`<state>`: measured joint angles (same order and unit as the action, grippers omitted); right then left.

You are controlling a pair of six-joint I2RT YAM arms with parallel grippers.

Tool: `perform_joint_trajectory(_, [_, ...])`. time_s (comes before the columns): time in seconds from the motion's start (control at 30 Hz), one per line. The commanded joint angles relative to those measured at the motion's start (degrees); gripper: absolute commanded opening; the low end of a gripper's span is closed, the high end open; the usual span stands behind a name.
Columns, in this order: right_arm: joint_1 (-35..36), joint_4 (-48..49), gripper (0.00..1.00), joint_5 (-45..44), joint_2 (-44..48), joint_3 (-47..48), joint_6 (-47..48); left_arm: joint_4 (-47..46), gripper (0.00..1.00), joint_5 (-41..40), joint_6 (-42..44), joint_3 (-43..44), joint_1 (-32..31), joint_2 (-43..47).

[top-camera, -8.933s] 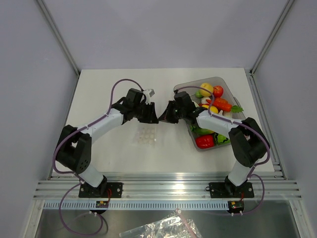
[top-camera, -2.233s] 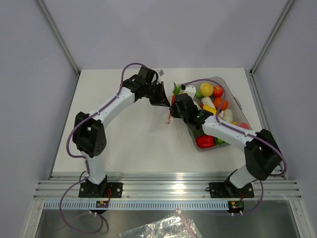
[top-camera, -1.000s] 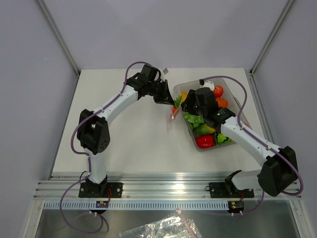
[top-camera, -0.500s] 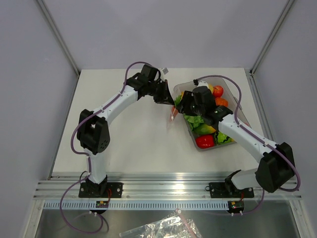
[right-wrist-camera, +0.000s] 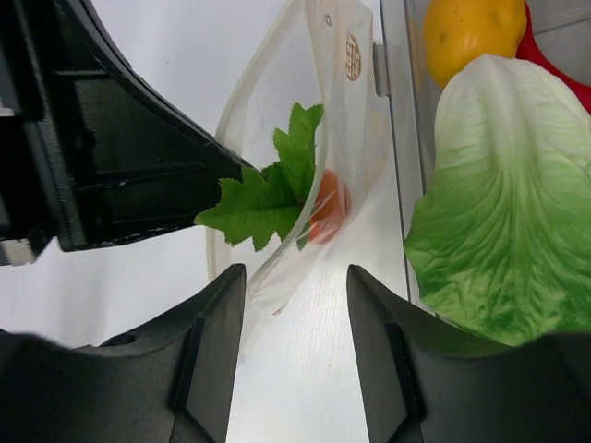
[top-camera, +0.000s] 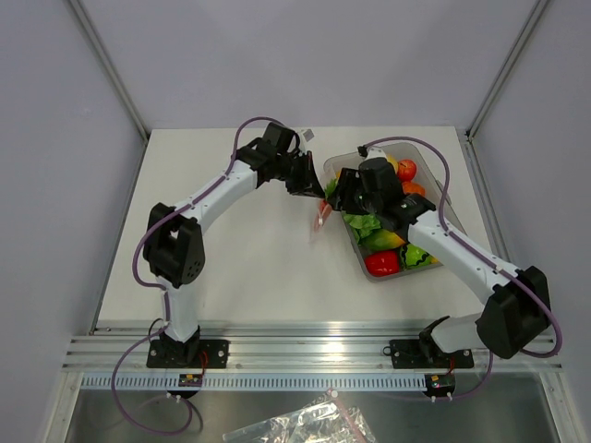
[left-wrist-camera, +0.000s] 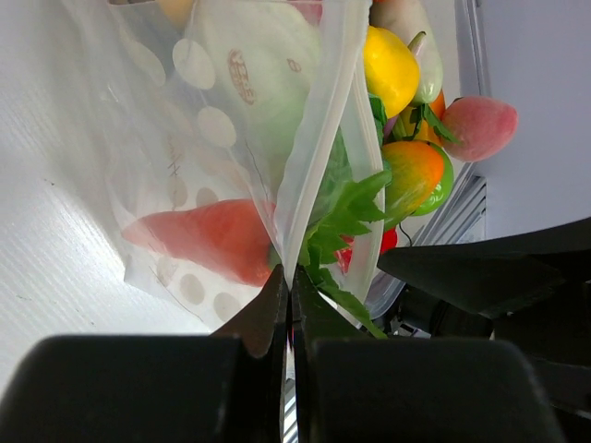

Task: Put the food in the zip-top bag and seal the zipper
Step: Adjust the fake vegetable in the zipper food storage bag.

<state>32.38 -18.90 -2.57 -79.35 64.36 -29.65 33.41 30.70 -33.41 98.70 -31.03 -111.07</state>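
Bag (left-wrist-camera: 166,185) flanked by left claw (left-wrist-camera: 288,295) and tray (right-wrist-camera: 394,185); carrot leaves (right-wrist-camera: 268,189) crowd mouth; near tabletop (top-camera: 240,268) free.

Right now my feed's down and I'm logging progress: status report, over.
Left gripper shut on zip-top bag at mouth edge. Right gripper open, empty, facing the bag. Toy carrot inside, zipper unsealed. Carrot leaves stick out the mouth, in the zipper's way.

my left arm (top-camera: 208,198) reached far forward, left gripper (left-wrist-camera: 288,286) pinched tight on the zip-top bag (left-wrist-camera: 212,138) edge, my right arm (top-camera: 452,245) angled inward, right gripper (right-wrist-camera: 295,277) spread wide
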Motion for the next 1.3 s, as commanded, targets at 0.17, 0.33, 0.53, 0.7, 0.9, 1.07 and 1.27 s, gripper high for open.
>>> perform_joint_trajectory(0.17, [0.66, -1.31, 0.56, -0.07, -1.93, 5.07, 2.14, -1.42, 0.00, 1.56, 1.24, -0.96, 0.26, 3.13])
perform_joint_trajectory(0.33, [0.67, -5.53, 0.54, 1.87, -8.96, 7.18, 3.28, -1.15, 0.00, 1.73, 1.50, -0.44, 0.35, 3.84])
perform_joint_trajectory(0.53, [0.58, -9.31, 0.54, -0.94, -11.52, 8.85, 3.02, -1.15, 0.00, 2.43, 1.77, -0.87, 0.70, 4.63])
perform_joint_trajectory(0.7, [0.58, -10.73, 0.54, -2.71, -13.81, 11.58, 3.63, -1.85, 0.00, 4.54, 1.68, -2.01, 0.70, 5.07])
perform_joint_trajectory(0.9, [0.32, -8.36, 0.54, -4.29, -17.50, 16.05, 2.15, -5.10, 0.00, 8.23, 0.36, -6.57, 0.70, 6.65])
perform_joint_trajectory(1.07, [-1.09, -8.08, 0.55, -8.41, -21.63, 20.10, -1.11, -6.16, 0.00, 8.94, 0.10, -8.96, 0.79, 8.41])
perform_joint_trajectory(1.27, [-2.06, -9.58, 0.54, -7.20, -24.45, 23.62, 0.90, -4.76, 0.00, 8.50, 0.80, -8.26, 1.49, 9.29])
